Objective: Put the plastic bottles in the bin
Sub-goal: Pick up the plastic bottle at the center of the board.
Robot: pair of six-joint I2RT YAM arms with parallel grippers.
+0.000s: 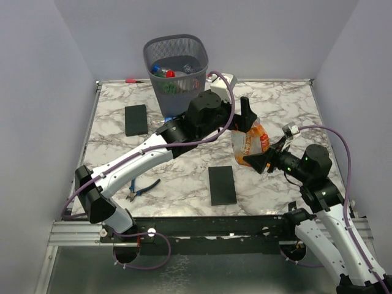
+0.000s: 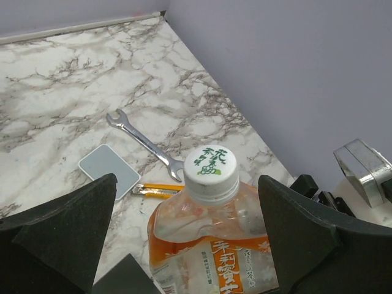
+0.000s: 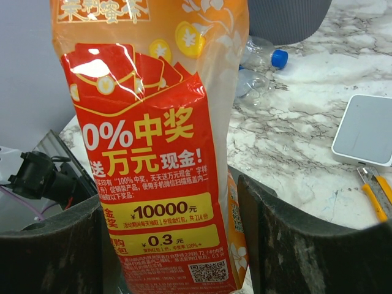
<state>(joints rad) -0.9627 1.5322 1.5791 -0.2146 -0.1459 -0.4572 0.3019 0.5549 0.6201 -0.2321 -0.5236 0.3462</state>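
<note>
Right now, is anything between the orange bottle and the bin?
Yes. In the top view the left arm itself lies between the orange bottle and the bin; no loose object does.

Orange bottle [image 2: 211, 228], base beyond bottom edge.

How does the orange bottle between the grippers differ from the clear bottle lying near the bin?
The orange bottle is held upright in the right gripper; the clear bottle lies on the table. The orange bottle's cap is white, the clear bottle's blue. Both are capped and outside the bin.
</note>
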